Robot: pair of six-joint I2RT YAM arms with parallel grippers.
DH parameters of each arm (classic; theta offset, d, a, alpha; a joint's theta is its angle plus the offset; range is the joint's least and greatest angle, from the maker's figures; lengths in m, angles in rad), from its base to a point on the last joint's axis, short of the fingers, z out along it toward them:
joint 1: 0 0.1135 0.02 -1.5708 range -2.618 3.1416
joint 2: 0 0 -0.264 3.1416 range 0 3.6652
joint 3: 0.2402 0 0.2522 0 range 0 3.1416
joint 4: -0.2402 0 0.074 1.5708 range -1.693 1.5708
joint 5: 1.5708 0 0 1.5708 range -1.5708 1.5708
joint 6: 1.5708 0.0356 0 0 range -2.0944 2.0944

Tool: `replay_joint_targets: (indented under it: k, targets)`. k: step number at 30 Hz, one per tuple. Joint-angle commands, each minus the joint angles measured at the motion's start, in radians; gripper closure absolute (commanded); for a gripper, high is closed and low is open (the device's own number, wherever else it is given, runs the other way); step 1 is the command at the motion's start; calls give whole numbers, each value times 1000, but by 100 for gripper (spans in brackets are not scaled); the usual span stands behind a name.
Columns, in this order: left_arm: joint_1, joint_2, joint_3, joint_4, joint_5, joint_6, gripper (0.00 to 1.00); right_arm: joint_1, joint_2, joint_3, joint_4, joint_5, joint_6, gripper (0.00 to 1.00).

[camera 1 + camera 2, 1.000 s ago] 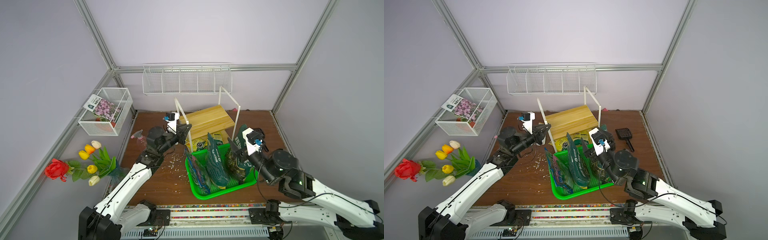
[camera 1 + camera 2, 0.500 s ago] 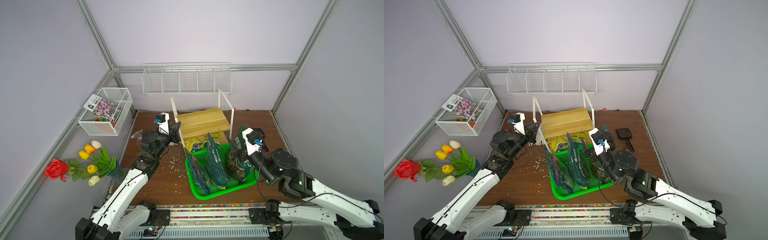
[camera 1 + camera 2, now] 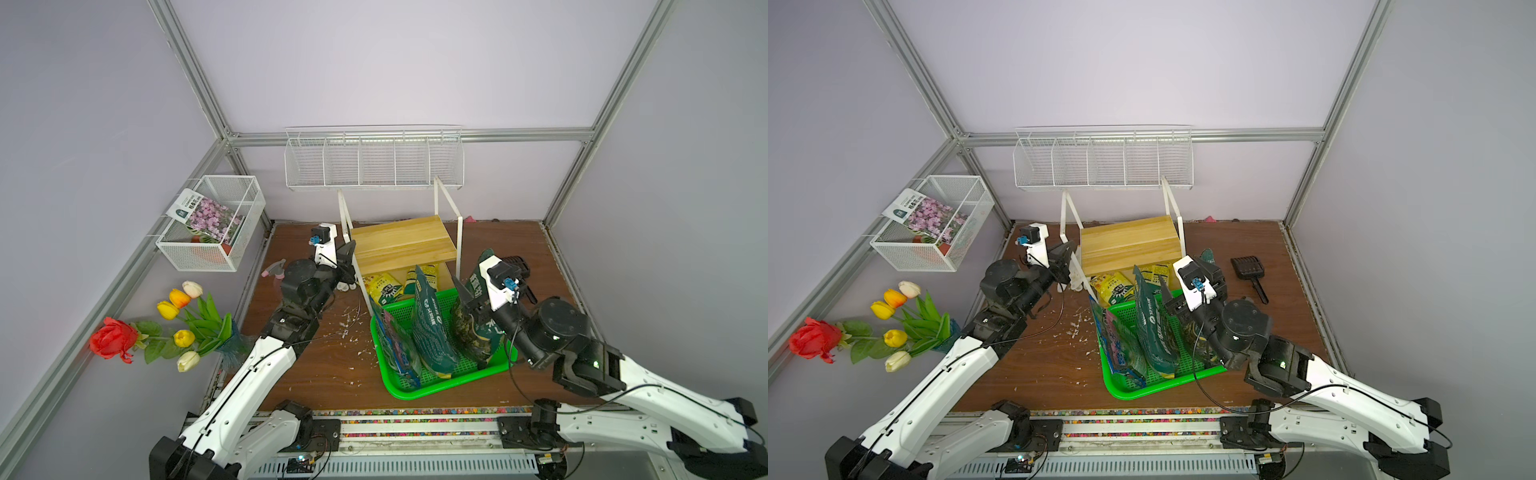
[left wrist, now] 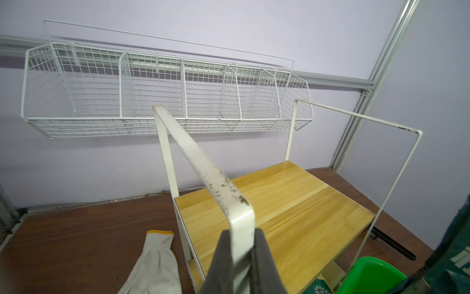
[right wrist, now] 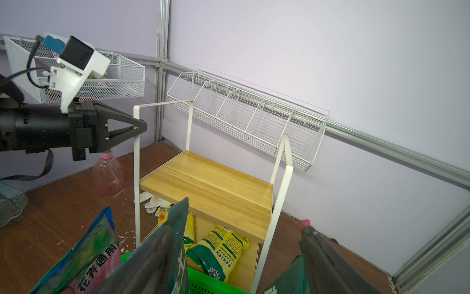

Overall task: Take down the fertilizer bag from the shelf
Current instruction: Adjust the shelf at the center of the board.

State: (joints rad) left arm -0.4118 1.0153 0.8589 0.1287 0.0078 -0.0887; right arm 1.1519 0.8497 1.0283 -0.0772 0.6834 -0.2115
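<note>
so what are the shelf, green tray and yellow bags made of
Shelf: thin metal frame, white paint, chipped and grimy at the bend; boards look like pale lacquered wood, grain lines showing. Green tray: probably moulded plastic, glossy, perforated grid floor. Yellow bags: likely printed plastic film, shiny and creased.

Wire compartment rack [image 3: 374, 162] is mounted on the back wall. Mesh box basket [image 3: 199, 257], seed packet [image 3: 208, 214] inside, is hung on the left wall. Fake flowers [image 3: 166, 328] are seen off the desk's [image 3: 324, 374] left edge. Spray bottle [image 3: 273, 269] and glove [image 4: 155, 262] are placed rear-left, and black scoop [image 3: 1248, 270] near the right edge. Green basket [image 3: 419, 388] is set near the front edge.
</note>
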Motion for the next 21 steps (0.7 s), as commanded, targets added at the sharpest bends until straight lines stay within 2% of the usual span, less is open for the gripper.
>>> replay_joint_targets:
  k: [1, 7, 11, 13, 17, 21]
  targets:
    - [50, 47, 17, -168, -341, 138, 100, 6, -11, 20, 11, 1, -13, 19]
    - [52, 59, 47, -144, -329, 194, 100, 6, -6, 23, 17, 1, -22, 19]
    - [52, 60, 49, -168, -209, 138, 97, 6, -5, 25, 17, 4, -23, 18]
    - [51, 59, 29, -166, -205, 118, 97, 6, -7, 23, 17, 4, -23, 18]
    - [51, 52, 1, -173, -294, 124, 97, 6, -12, 23, 13, 7, -25, 18]
    - [56, 20, -6, -185, -442, 136, 97, 6, -17, 18, 12, 10, -24, 18]
